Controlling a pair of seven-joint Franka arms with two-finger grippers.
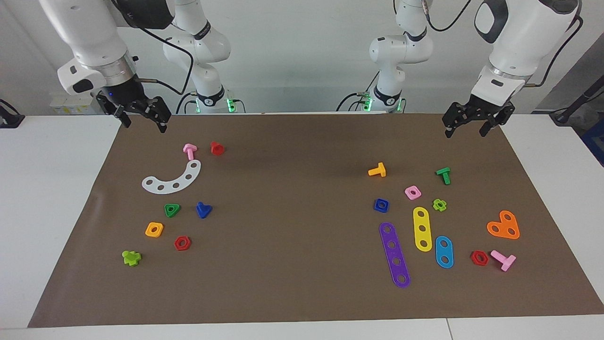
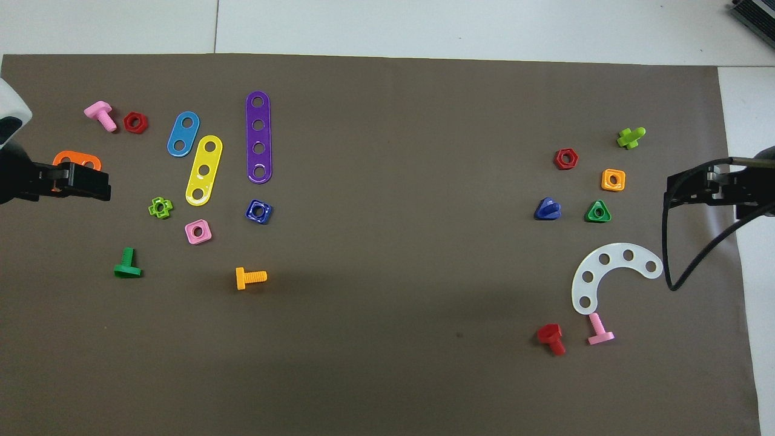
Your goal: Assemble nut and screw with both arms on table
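The blue square nut (image 1: 381,205) (image 2: 258,211) lies flat on the brown mat (image 1: 292,198) toward the left arm's end, beside the purple strip. The dark-blue screw (image 1: 204,209) (image 2: 547,209) stands on its triangular head toward the right arm's end, beside the green triangular nut (image 1: 171,210). My left gripper (image 1: 465,131) (image 2: 100,184) hangs open and empty in the air over the mat's edge at its own end. My right gripper (image 1: 145,123) (image 2: 672,192) hangs open and empty over the mat's edge at its end. Both are well apart from the parts.
Near the nut lie a pink square nut (image 1: 413,192), orange screw (image 1: 377,170), green screw (image 1: 443,175), purple (image 1: 395,254), yellow (image 1: 422,228) and blue strips, and an orange heart plate (image 1: 504,225). Near the screw lie a white curved strip (image 1: 172,178), an orange-yellow nut (image 1: 154,229), red nut and pink screw.
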